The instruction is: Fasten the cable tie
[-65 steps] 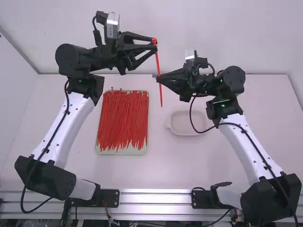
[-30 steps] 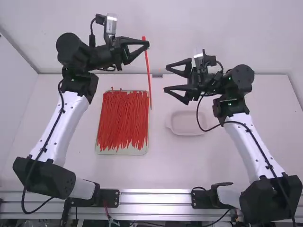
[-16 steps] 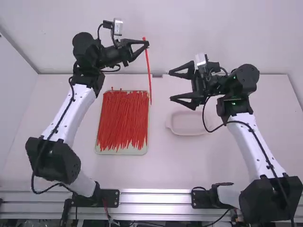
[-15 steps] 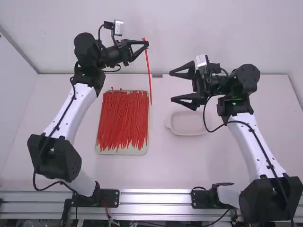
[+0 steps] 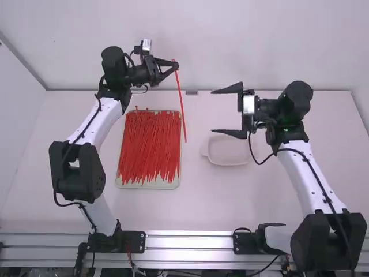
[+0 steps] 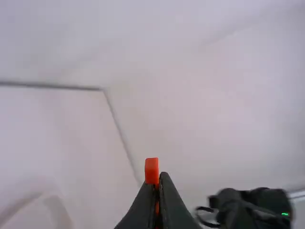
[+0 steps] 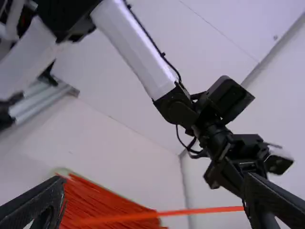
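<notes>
– Since two seconds ago the right gripper (image 5: pixel 232 111) has let go of the cable tie (image 5: pixel 181 101) and drawn back, away from the tray (image 5: pixel 148 186). Before, it pinched the strap halfway down.

– And where is the tie now?

– It hangs from the left gripper (image 5: pixel 173 63) alone, high above the tray's far right corner. The strap runs nearly straight down, leaning a little outward, and its free tip ends over the tray's right edge. In the left wrist view the tie's square head (image 6: pixel 151 170) pokes out just past the two fingertips, which are pressed together on it.

– How does the left arm stand?

– It has changed shape too. Its white links now climb along the tray's left side, bend at a black joint beyond the tray's far left corner, and the wrist lies level, pointing right across the tray's far edge.

– The right arm?

– It rises on the tray's right, well apart from it. Its long white link leans up to a black joint, and from there the wrist is level and aims back toward the tray. Its fingers are spread wide with nothing between them, one above the other in the high view.

– Anything else around?

– Loose red ties (image 5: pixel 150 147) lie packed side by side in the tray. A white dish (image 5: pixel 214 156) sits on the table (image 5: pixel 230 202) just right of the tray, under the spread fingers.
</notes>
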Robot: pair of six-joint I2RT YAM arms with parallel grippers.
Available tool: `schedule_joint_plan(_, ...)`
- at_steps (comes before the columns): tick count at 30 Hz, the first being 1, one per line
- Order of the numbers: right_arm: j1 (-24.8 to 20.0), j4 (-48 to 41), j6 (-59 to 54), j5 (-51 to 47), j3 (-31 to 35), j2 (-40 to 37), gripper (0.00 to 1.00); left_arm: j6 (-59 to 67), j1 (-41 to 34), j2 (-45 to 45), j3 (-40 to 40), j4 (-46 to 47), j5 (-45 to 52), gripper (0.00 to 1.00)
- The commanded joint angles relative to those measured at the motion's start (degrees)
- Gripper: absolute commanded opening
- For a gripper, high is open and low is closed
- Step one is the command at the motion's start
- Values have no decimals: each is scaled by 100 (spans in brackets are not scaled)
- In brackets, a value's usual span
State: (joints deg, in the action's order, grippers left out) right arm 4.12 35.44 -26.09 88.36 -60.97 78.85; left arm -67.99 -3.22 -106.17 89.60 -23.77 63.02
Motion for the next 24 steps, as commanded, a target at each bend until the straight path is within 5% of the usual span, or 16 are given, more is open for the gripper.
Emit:
schedule_joint_plan(1, 11, 13, -2074, 81, 216, 24, 98, -1429, 20, 9, -11, -26, 428, 2)
schedule_joint_plan(5, 9, 28, -3228, 81, 468, 24, 98, -2660, -83, 11, -11, -26, 614, 2)
schedule_joint_plan(15, 431, 57, -4347, 31, 667, 24, 100, -3036, -444, 11, -11, -289, 332, 2)
schedule_joint_plan(24, 708, 269, -4621, 11, 667, 24, 72, -3058, -570, 11, -11, -516, 205, 2)
